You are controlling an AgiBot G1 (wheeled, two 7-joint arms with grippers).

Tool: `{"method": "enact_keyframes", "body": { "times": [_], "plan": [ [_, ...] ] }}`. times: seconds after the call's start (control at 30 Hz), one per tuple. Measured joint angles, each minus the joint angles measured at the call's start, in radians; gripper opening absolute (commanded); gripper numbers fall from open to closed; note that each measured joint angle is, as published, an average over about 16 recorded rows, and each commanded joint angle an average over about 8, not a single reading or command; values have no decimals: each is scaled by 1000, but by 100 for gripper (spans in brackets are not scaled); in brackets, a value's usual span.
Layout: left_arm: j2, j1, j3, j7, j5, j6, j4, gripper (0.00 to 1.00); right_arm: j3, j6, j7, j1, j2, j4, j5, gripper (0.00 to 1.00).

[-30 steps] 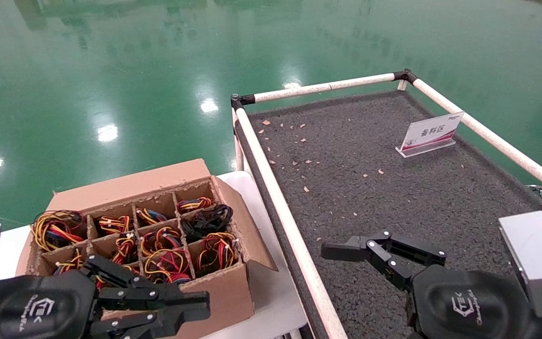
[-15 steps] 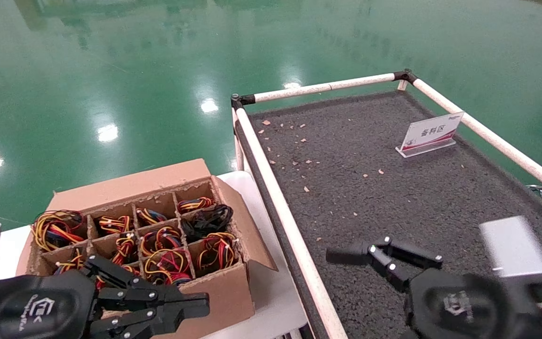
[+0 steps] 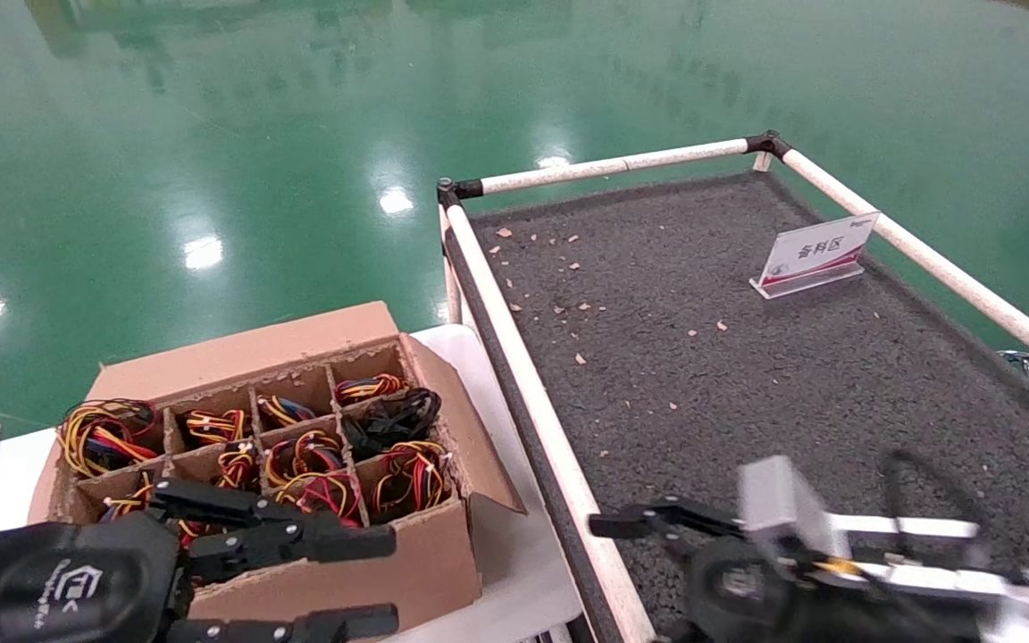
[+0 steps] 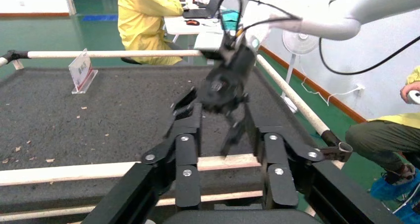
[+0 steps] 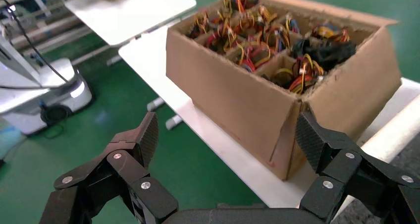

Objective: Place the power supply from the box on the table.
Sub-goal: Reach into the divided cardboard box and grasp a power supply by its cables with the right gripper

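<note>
Roughly ten wire bundles fill one box; the left gripper is slightly open, the right gripper gapes apart.

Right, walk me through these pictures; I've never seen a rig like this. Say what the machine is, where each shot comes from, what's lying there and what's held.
This is a two-armed robot. The wide picture comes from a camera on its head, looking down; the other two come from cameras on its wrists. The left hand hangs slightly open at the near side of the box, a cardboard carton whose grid compartments hold coloured wire bundles; the units beneath them are hidden. The box stands on a white tabletop. The right hand, wide open, points towards the box from above the table, a dark mat framed by white rails that carries a small sign. Neither hand holds anything.
</note>
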Motion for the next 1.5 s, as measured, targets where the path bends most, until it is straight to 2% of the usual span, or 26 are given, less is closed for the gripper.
{"method": "enact_keyframes", "body": {
  "times": [0.3,0.63,0.7,0.9,0.97,1.2,1.5],
  "plan": [
    [0,0,1,0,0,0,0,100,-74,25,-80,134,-182,-202,-122,100],
    [0,0,1,1,-1,0,0,100,-119,56,-183,248,-351,-428,-192,98],
    [0,0,1,1,-1,0,0,100,-124,64,-204,264,-377,-470,-202,84],
    [-1,0,2,1,-1,-1,0,100,-136,89,-265,305,-445,-588,-223,11],
    [-1,0,2,1,-1,-1,0,100,-139,98,-285,317,-465,-624,-229,0],
    [-1,0,2,1,-1,-1,0,100,-146,130,-345,355,-522,-734,-242,2],
    [-1,-1,3,1,-2,-1,0,100,-156,155,-390,385,-559,-817,-244,0]
  ]
}}
